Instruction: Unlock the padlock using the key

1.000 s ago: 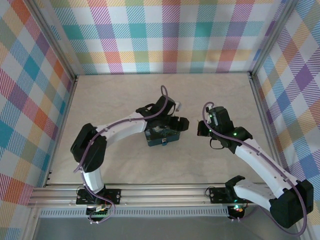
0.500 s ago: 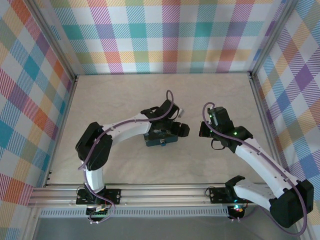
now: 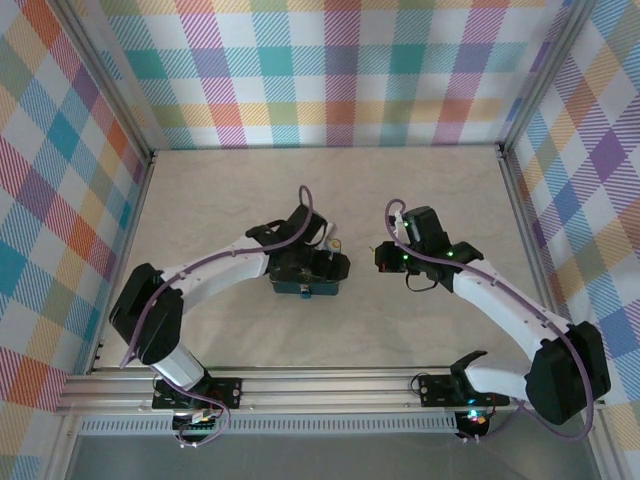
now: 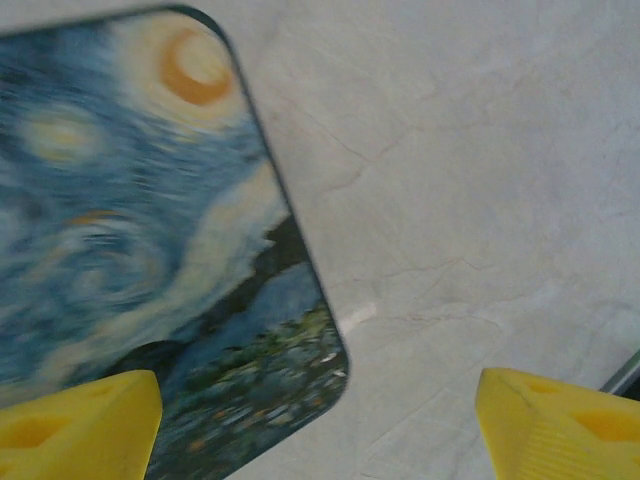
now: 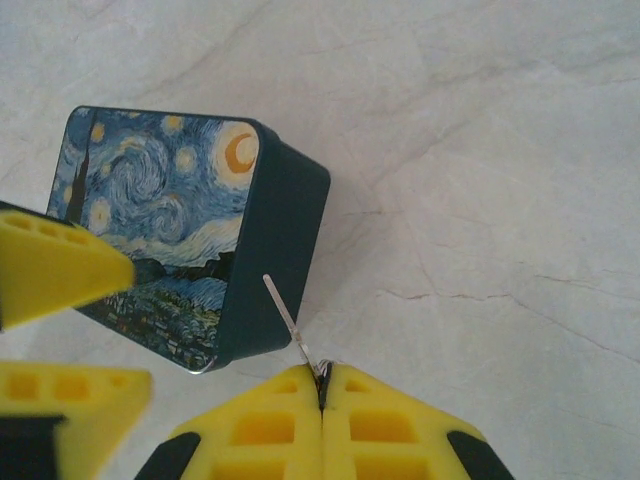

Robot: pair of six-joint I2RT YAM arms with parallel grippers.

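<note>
Right gripper fingers pressed together, pinching the key, a thin silvery sliver poking out toward 11 o'clock. The key tip lies across the dark side wall of the painted tin; can't tell if they touch. The tin sits at 10 o'clock from the fingertips, flat on the marbled table. In the top view the right gripper is near the tin, at its 3 o'clock. Left gripper is spread wide, with the tin's rounded corner between its yellow fingertips; from above it hangs over the tin's 3 o'clock side. A small blue speck at the tin's 6 o'clock edge is likely the padlock, too small for detail.
</note>
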